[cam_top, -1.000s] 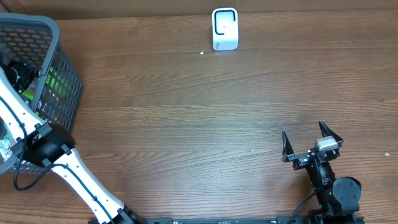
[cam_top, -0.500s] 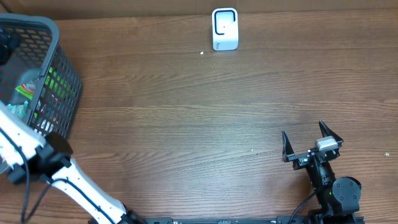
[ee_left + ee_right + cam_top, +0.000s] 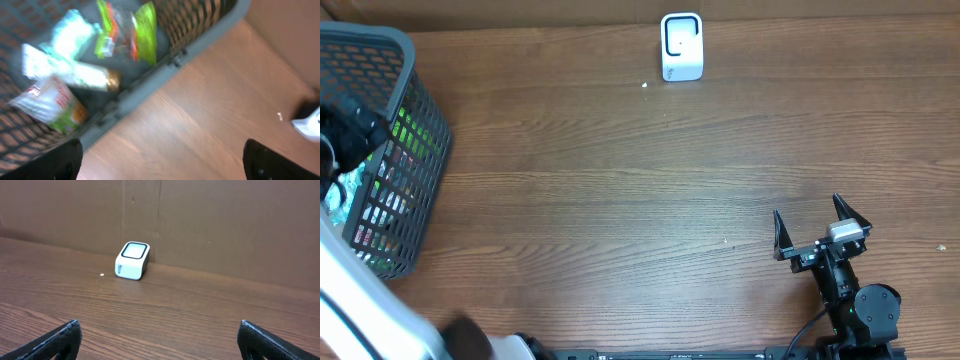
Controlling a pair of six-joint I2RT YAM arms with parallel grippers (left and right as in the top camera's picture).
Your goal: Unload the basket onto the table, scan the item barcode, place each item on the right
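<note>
Several packaged items lie in the grey mesh basket [image 3: 200, 42], among them a green packet [image 3: 145, 27] and a white-and-red packet [image 3: 47, 100]. The left wrist view is blurred. My left gripper [image 3: 162, 162] hangs open above the basket's near wall and the wood beside it, with nothing between its fingertips [image 3: 60, 160]. In the overhead view its dark head [image 3: 348, 135] is over the basket [image 3: 425, 110]. The white barcode scanner [image 3: 681, 47] stands at the table's far edge. My right gripper [image 3: 822, 232] rests open and empty at the front right, facing the scanner [image 3: 132, 260].
The basket takes up the far left of the table. My left arm's white links [image 3: 365, 315] cross the front left corner. A brown wall [image 3: 225, 225] rises just behind the scanner. A small white speck [image 3: 645, 85] lies near the scanner.
My left arm has swung: its elbow dropped toward the front left corner and the gripper head now sits over the basket. The right arm has not moved.
</note>
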